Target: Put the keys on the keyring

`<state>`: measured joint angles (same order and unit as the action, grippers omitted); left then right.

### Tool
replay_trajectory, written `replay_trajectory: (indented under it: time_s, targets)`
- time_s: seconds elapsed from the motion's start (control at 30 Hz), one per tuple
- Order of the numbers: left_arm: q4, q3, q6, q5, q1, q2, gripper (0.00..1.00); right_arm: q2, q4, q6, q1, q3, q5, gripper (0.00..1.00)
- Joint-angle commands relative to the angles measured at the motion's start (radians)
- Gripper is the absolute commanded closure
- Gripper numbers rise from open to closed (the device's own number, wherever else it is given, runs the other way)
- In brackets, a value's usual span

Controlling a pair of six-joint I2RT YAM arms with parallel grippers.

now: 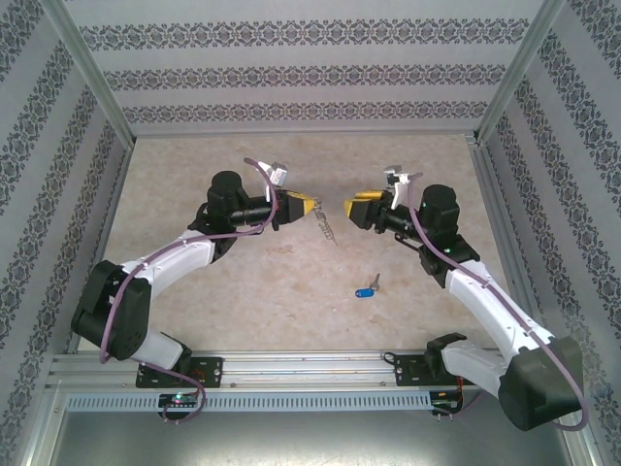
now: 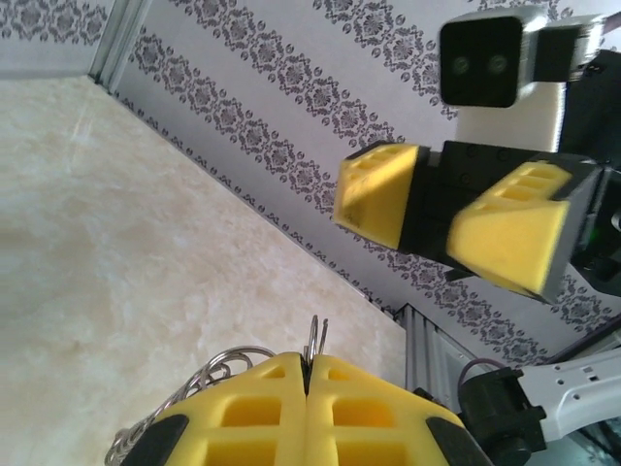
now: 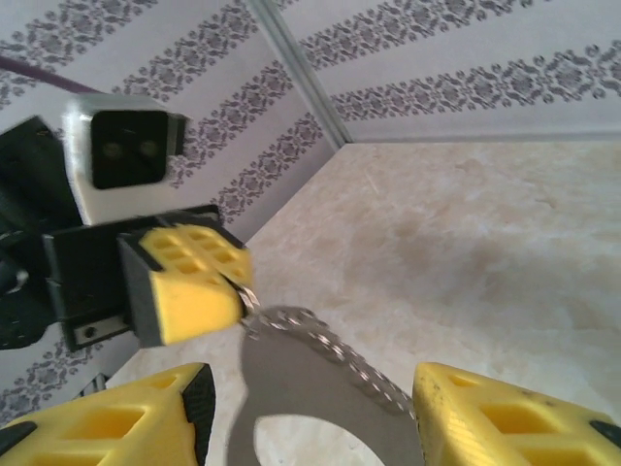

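Observation:
My left gripper point(image 1: 309, 206) is shut on the keyring point(image 1: 327, 230), a thin grey metal loop that hangs from its yellow fingers above the table. In the left wrist view the ring's wire ends point(image 2: 317, 338) poke up between the closed pads of the left gripper point(image 2: 309, 367). My right gripper point(image 1: 351, 207) faces it, open and a short gap away. In the right wrist view the keyring point(image 3: 310, 354) hangs between the spread fingers of the right gripper point(image 3: 310, 427), untouched by them. The key with the blue head point(image 1: 366, 290) lies flat on the table nearer the arm bases.
The beige tabletop point(image 1: 194, 291) is boxed in by patterned walls point(image 1: 291, 73) with aluminium posts at the corners. A metal rail point(image 1: 310, 364) runs along the near edge by the arm bases.

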<state>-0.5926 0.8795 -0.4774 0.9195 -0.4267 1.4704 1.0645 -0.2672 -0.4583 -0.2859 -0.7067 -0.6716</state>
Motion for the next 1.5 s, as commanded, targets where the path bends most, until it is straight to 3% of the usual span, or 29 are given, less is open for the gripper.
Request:
replay_trajectory:
  time_s: [0.0,0.23,0.47,0.7,1.13,1.27,1.47]
  targets:
    - [-0.16,-0.033,0.111,-0.035,-0.015,-0.066,1.0,-0.004,-0.064,-0.06,-0.017,0.043,0.063,0.43]
    - [-0.233,-0.092,0.276,-0.094,-0.036,-0.12,1.0,0.034,-0.12,-0.002,-0.059,0.042,0.004,0.44]
    - [-0.308,-0.131,0.356,-0.102,-0.049,-0.136,1.0,0.049,-0.157,0.047,-0.071,0.036,-0.041,0.48]
    - [-0.46,-0.162,0.359,-0.102,-0.058,-0.083,1.0,0.006,-0.149,0.055,-0.073,0.044,-0.051,0.49]
    - [-0.42,-0.162,0.323,-0.128,-0.058,-0.078,1.0,0.015,-0.145,0.058,-0.103,0.018,-0.047,0.49]
    - [-0.395,-0.169,0.316,-0.15,-0.058,-0.084,1.0,0.002,-0.078,0.052,-0.103,0.02,0.046,0.48]
    - [-0.401,-0.207,0.304,-0.173,-0.059,-0.1,1.0,-0.055,0.164,-0.028,-0.1,0.051,0.366,0.44]
